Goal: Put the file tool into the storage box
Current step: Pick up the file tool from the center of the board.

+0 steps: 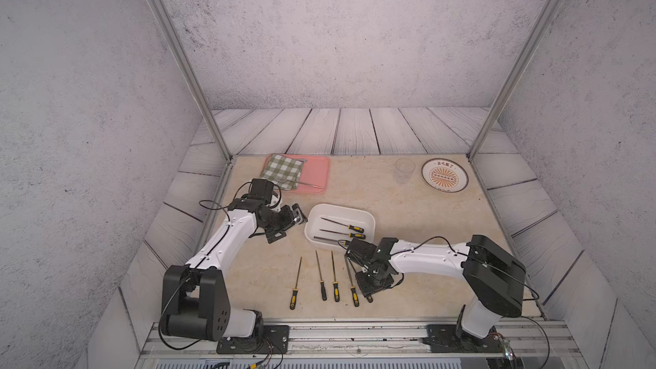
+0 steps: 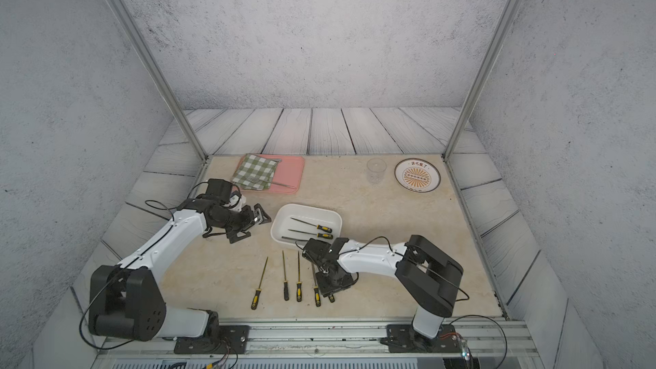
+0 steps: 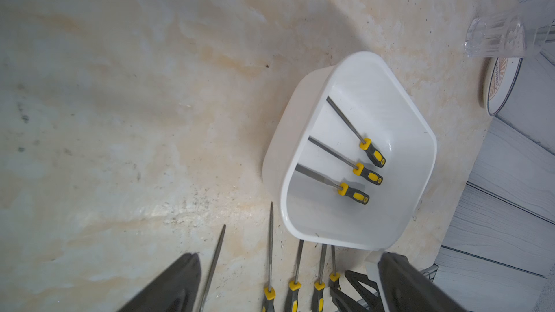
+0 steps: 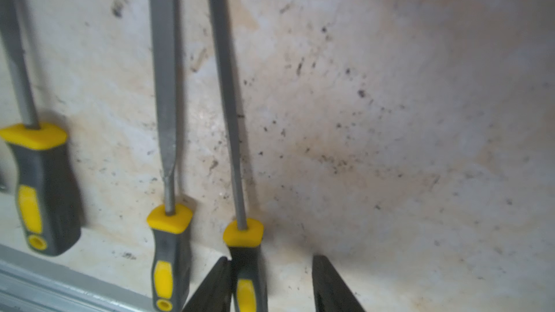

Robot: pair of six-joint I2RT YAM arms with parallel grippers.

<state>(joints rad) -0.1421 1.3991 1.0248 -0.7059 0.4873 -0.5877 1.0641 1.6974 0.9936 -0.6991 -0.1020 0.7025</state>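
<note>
My right gripper [image 4: 269, 258] has its jaws apart, straddling the handle of the file [image 4: 232, 133] but not yet clamped on it. That file lies flat at the right end of a row [image 1: 323, 292] of five near the counter's [image 1: 426, 214] front edge. Its long axis runs front to back, handle frontward, tip toward the box [image 1: 340, 205]. Three files [image 1: 335, 232] already lie inside the box. My left gripper [image 3: 289, 259] hangs wide open and empty.

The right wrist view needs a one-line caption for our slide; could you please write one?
Right claw open astride a file handle on the table, a flat file beside it.
</note>
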